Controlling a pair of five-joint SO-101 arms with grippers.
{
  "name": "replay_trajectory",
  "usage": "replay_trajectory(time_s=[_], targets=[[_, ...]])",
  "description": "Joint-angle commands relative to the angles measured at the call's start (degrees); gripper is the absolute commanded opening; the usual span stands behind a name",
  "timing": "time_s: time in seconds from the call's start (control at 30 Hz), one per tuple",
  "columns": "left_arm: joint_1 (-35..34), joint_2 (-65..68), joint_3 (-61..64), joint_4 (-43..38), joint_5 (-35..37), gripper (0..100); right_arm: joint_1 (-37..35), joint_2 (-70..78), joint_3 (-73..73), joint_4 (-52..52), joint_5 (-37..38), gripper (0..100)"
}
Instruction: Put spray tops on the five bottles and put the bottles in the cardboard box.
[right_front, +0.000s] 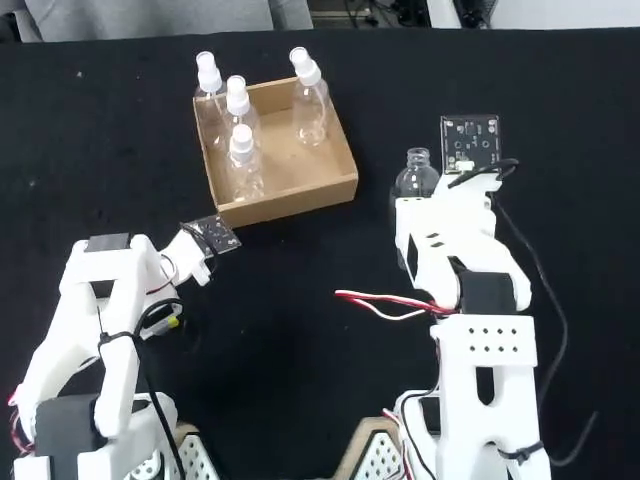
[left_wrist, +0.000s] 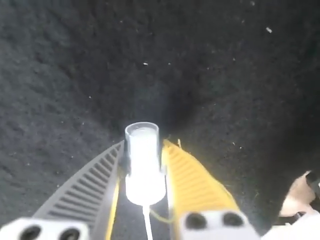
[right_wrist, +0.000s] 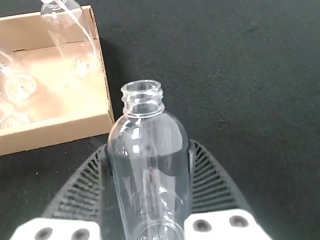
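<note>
Clamping 1 uncapped bottle (right_wrist: 144, 107), right gripper (right_wrist: 148, 148) stands near cardboard box (right_wrist: 55, 131) edge.

I work over a table (right_front: 300, 380) covered with black cloth, matte and a little fuzzy. Small pale specks (left_wrist: 269, 30) of lint lie on it here and there. Behind its far edge I see some dark cables (right_front: 392, 12).
</note>
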Motion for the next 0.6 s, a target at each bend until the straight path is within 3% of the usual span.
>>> replay_trajectory(time_s=[0.0,0.1,0.37,0.57], targets=[[0.04,-0.70,0.75,-0.53,-0.18,4,1.14,-1.98,-0.57,-1.67,0.62,3.2],[0.22,-0.97,0.22,0.09,-0.18,3,1.14,-1.98,-0.57,-1.67,0.62,3.2],[0.75,-0.97,-8.04,12.57,0.18,3,1.14,-2.07,-0.57,-1.67,0.62,3.2],[0.84,-0.97,-12.62,15.21,6.51,3,1.14,-2.07,-0.57,-1.67,0.62,3.2]])
